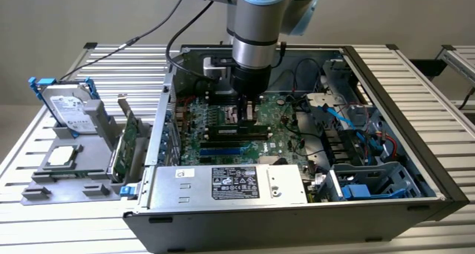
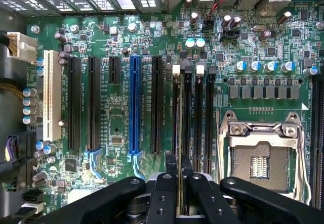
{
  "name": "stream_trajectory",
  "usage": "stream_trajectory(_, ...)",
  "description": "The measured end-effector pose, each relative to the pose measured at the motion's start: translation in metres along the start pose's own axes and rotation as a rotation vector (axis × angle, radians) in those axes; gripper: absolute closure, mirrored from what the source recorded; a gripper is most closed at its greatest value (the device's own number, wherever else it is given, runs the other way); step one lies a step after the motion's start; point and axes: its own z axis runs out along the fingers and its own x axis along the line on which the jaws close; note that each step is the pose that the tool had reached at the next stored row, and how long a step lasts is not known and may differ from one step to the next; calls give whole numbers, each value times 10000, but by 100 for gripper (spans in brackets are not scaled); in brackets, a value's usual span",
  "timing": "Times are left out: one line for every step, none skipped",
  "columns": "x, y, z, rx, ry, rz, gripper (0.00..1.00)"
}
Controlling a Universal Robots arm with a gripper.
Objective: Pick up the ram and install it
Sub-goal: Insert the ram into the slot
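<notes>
Open computer case [image 1: 439, 173] on slatted table [image 1: 126, 59]; arm reaches down inside. Green motherboard [image 2: 117, 120] under gripper [image 2: 180, 169], fingers pinched on ram [image 2: 180, 196] (seen edge-on), aligned with memory slots [image 2: 195, 118] beside CPU socket [image 2: 259, 159]; seating unclear.

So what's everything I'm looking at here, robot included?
table: one, silver slats, under everything
computer case: one, dark grey, open, on the table
motherboard: one, green, inside the case
power supply: one, silver, inside the case, by the wall nearest the exterior camera
drive cage: one, blue, case corner at the exterior view's right
holder: one, grey, on the table at the exterior view's left
hard drive: one, silver with blue rails, upright in the holder
expansion card: one, green, upright in the holder, next to the case
ram: one, greenish, edge-on, over the memory slots
arm: one, grey and blue, reaches into the case
gripper: one, black, shut on the ram
</notes>
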Motion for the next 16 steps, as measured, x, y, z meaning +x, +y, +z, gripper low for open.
stream_trajectory(0, 0, 1, -2, -1, 12, 86)
stream_trajectory(1, 0, 2, -5, -2, 20, 86)
stream_trajectory(2, -1, 4, -9, -4, 26, 86)
stream_trajectory(3, -1, 4, -15, -3, 32, 86)
stream_trajectory(4, 0, 4, -21, -3, 35, 86)
stream_trajectory(5, 0, 5, -28, -3, 38, 86)
stream_trajectory(5, 0, 5, -35, -1, 39, 86)
stream_trajectory(5, 0, 7, -39, 0, 39, 86)
stream_trajectory(5, 0, 9, -46, 0, 38, 86)
stream_trajectory(5, -1, 12, -49, -1, 38, 86)
stream_trajectory(5, -1, 13, -50, -1, 38, 86)
stream_trajectory(4, -1, 14, -52, 0, 37, 86)
stream_trajectory(4, -1, 15, -53, 2, 37, 86)
stream_trajectory(4, -1, 16, -54, 6, 35, 86)
stream_trajectory(4, -1, 17, -56, 12, 33, 86)
stream_trajectory(4, -1, 17, -58, 19, 30, 86)
